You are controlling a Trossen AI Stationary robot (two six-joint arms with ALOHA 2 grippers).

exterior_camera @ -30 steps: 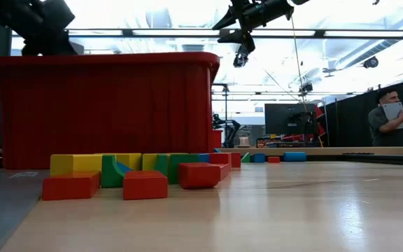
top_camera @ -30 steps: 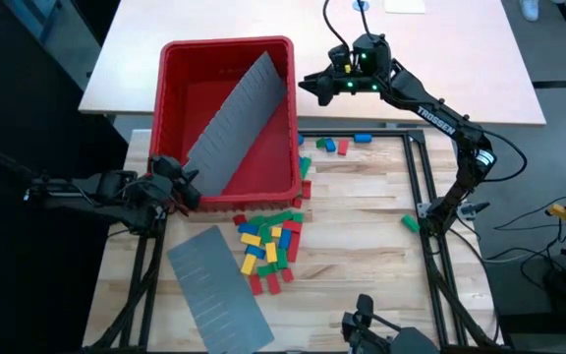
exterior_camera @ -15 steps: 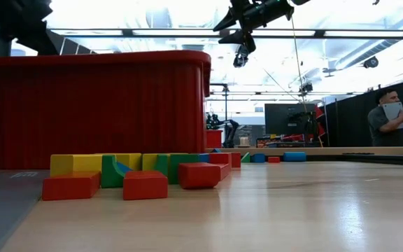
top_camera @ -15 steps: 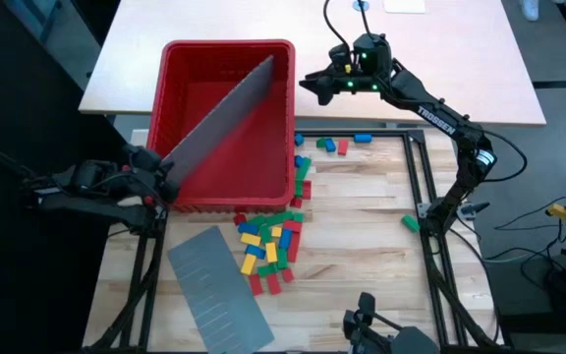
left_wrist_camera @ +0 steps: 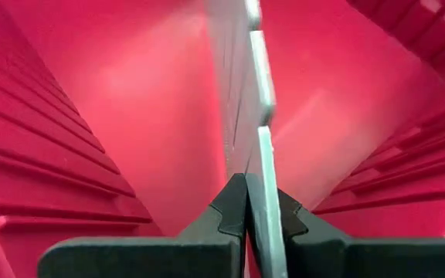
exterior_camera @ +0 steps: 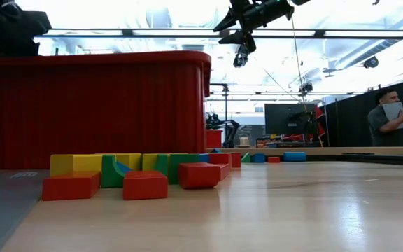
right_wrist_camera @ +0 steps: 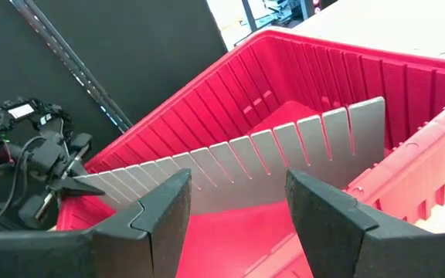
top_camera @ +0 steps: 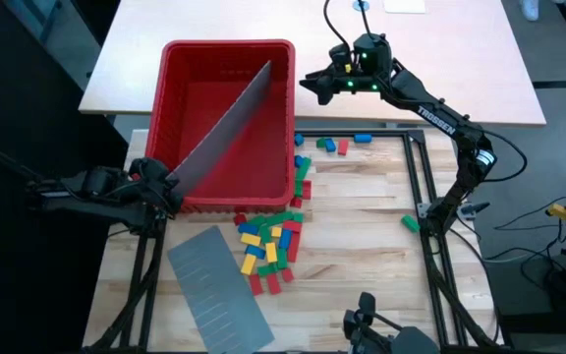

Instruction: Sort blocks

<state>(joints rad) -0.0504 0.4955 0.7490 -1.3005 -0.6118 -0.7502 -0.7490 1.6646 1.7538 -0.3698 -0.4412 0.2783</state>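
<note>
One panel (top_camera: 222,126), steeper than before

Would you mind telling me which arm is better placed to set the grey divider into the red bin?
Left, probably: its hand is already shut on the grey divider at the red bin's corner. The right hand hovers open beside the bin.

1. High view: overhead, angled down on the counter (top_camera: 362,246); red bin (top_camera: 226,59) toward 11 o'clock.
2. Low view: counter height, level, close to the blocks (exterior_camera: 138,175).
3. Left wrist view: very near, inside the bin.
4. Right wrist view: near, angled into the bin, which all four views share.
</note>
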